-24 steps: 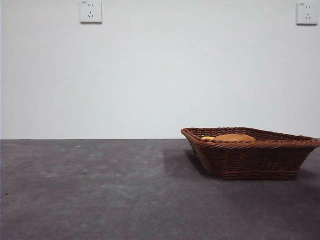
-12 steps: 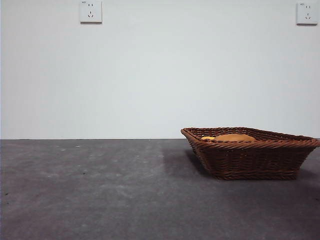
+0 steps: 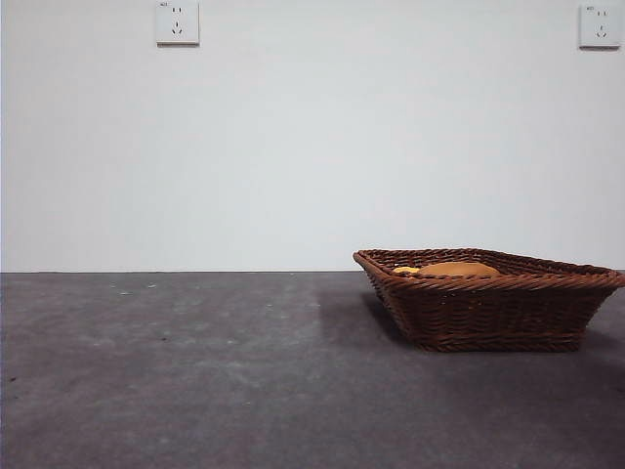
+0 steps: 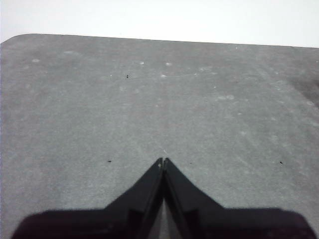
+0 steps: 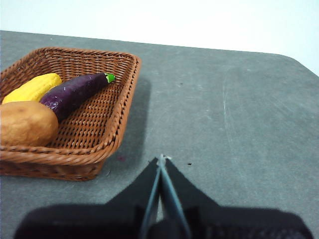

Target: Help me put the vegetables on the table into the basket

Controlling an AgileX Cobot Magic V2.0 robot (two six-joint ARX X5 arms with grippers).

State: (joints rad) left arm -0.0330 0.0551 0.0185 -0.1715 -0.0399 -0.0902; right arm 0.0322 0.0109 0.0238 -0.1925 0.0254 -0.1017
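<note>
The brown wicker basket (image 3: pixel 493 298) (image 5: pixel 79 129) stands on the grey table (image 3: pixel 195 381) at the right of the front view. Inside it lie a tan potato (image 5: pixel 26 123) (image 3: pixel 459 268), a yellow corn cob (image 5: pixel 33 87) (image 3: pixel 406 270) and a dark purple eggplant (image 5: pixel 75 91) with a green stem tip. My right gripper (image 5: pixel 161 158) hovers shut and empty over bare table beside the basket. My left gripper (image 4: pixel 163 160) is shut over bare table, with nothing in it. Neither arm appears in the front view.
A white wall rises behind the table with two power sockets (image 3: pixel 177 21) (image 3: pixel 600 24) high up. The table's rounded far corners show in both wrist views.
</note>
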